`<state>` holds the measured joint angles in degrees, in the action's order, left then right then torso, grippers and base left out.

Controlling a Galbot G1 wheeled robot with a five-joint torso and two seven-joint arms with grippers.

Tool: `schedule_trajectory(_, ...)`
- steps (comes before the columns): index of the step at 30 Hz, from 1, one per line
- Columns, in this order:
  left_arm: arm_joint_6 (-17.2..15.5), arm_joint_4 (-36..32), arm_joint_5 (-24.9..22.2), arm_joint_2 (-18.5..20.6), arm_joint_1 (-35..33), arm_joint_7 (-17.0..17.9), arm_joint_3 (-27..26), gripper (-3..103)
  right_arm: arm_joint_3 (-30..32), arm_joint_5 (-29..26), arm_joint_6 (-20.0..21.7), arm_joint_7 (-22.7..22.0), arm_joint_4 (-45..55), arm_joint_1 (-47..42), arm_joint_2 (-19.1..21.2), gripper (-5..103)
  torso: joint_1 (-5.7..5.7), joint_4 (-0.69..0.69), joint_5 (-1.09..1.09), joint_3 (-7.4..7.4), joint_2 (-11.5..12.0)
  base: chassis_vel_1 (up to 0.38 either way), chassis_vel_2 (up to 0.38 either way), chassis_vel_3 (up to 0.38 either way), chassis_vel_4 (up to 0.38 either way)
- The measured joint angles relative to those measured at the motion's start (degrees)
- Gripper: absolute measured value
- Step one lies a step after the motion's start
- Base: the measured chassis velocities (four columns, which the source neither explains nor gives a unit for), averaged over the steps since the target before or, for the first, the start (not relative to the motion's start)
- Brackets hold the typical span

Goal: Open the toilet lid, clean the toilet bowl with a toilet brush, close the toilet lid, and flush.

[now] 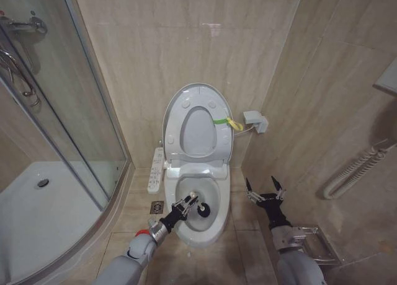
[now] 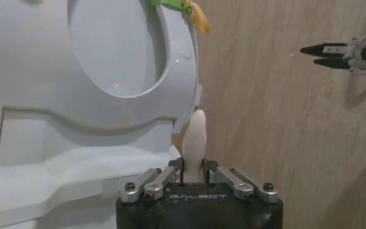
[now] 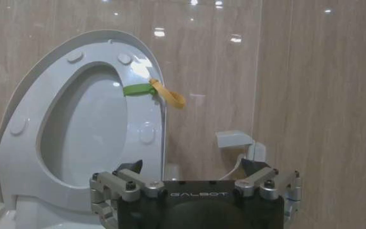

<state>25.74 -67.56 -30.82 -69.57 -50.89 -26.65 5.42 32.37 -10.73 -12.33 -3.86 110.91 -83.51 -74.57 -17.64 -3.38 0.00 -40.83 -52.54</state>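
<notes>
Beige tiled floor (image 1: pixel 245 260) carries white toilet (image 1: pixel 197 232); square metal drain (image 1: pixel 157 207) beside toilet base; curved shower tray (image 1: pixel 37 217) at left.

I see the toilet lid (image 1: pixel 197 121) standing raised, upright against the tiled wall, glossy white, with a green and yellow band on its right edge. Below it the toilet bowl (image 1: pixel 200 226) is open, a white oval. The toilet brush (image 1: pixel 197 202) leans over the bowl, its pale handle (image 2: pixel 194 145) pointing up, its dark head inside the bowl.
</notes>
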Motion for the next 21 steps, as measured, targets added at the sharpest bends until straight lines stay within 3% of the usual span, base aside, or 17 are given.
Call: schedule_trajectory(21,-0.1,11.5,2.5,-5.2,4.0,3.1,0.2,20,0.0,0.0,0.0,0.0,0.0,0.0,0.0,100,-0.01,0.02,0.01,-0.01,0.0,0.000,0.000,0.000,0.000)
